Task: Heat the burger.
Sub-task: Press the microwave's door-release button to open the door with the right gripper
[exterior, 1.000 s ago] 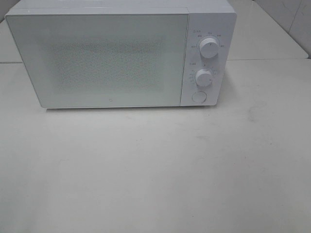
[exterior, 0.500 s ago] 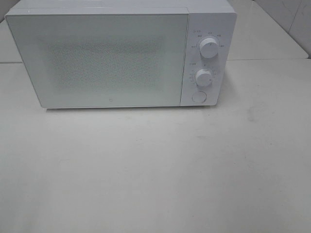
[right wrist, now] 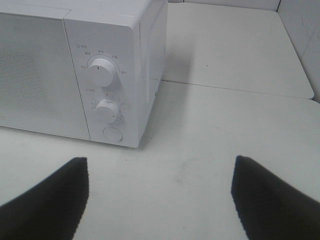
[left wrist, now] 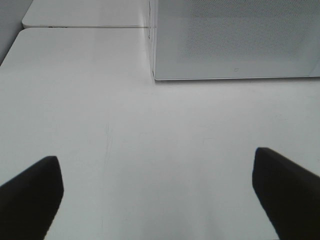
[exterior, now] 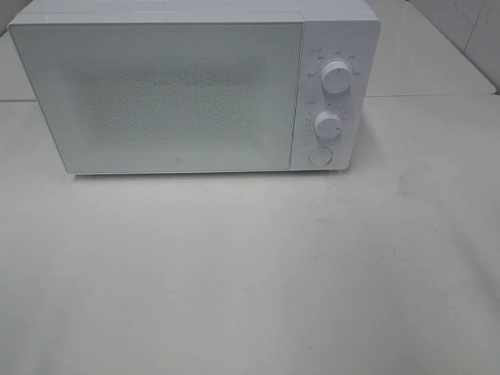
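At the back of the counter [exterior: 250, 273] stands a white microwave [exterior: 195, 86], its door [exterior: 164, 98] shut flat against the face. No view shows me the burger. The door's window is a pale speckled screen, and I cannot tell whether anything sits behind it, so I cannot place the burger relative to either claw.

Left claw [left wrist: 155, 155] hangs high over bare counter, its two dark fingers [left wrist: 30, 195] spread wide with nothing between them. Ahead of it lies the door's lower left corner, well apart from the fingertips. Right claw [right wrist: 160, 160] is likewise spread, its fingers [right wrist: 45, 205] holding nothing. It faces the control panel [right wrist: 107, 85] at the microwave's right end, which carries an upper knob [exterior: 336, 78], a lower knob [exterior: 328, 125] beneath it, and a round button [exterior: 319, 156] at the bottom. The panel is near that claw but apart from it.

Only the microwave stands between the claws and the back of the counter. In front of it the surface is plain white with faint scuffs, giving open room on both sides. A seam [exterior: 430, 95] runs across to the right of the microwave, where another slab joins on behind. A tiled wall [exterior: 473, 35] closes the far right corner. Left of the microwave, the left wrist view shows the counter's rounded corner [left wrist: 12, 47].
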